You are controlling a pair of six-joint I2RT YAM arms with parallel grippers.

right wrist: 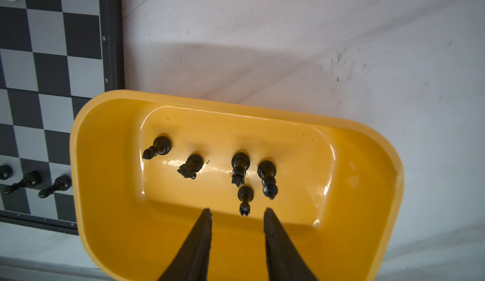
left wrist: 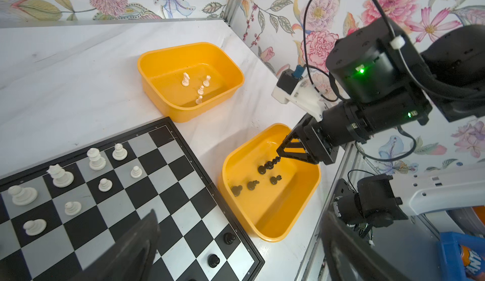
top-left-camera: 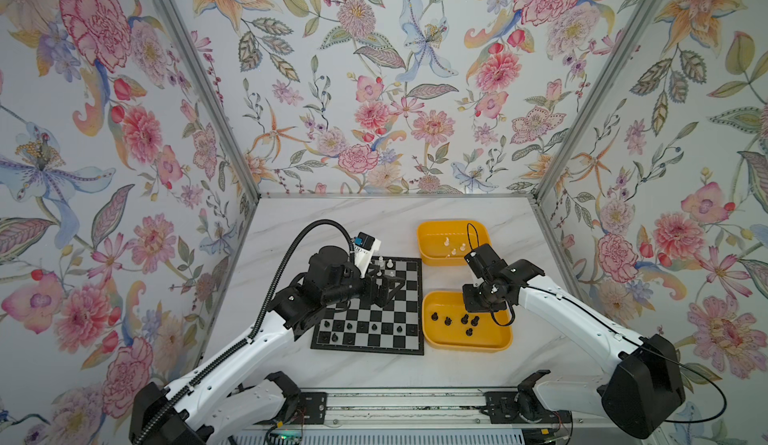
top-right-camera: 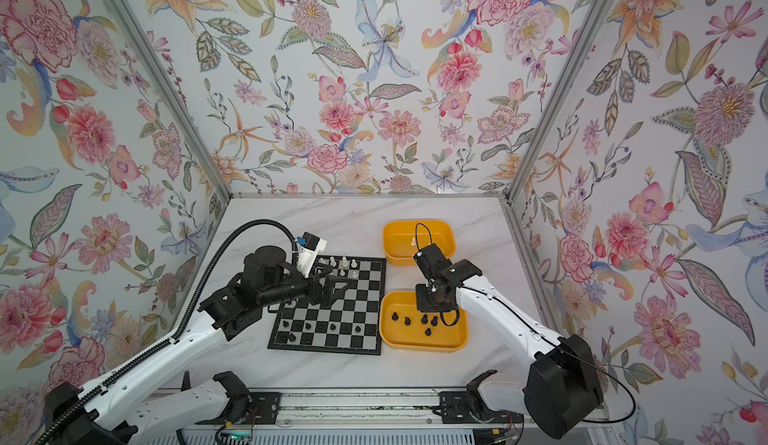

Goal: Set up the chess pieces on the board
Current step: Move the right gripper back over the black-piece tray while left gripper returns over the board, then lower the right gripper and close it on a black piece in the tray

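Right now: marble table [top-left-camera: 374, 222]. Board [top-left-camera: 409, 306] centre-left on it, two yellow tubs [top-left-camera: 469, 345] just right of board. Left pincer [top-left-camera: 384, 285] over board's far half, jaws wide apart, empty. Right pincer [right wrist: 238, 211] low over near tub, jaws apart, tips either side of black piece [right wrist: 245, 195]. White pieces [left wrist: 97, 159] on far rows, black ones [top-left-camera: 374, 328] on near rows.

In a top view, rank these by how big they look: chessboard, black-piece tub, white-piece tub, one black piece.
1. chessboard
2. black-piece tub and white-piece tub: the first looks bigger but sits nearer the camera, so unranked
3. black piece
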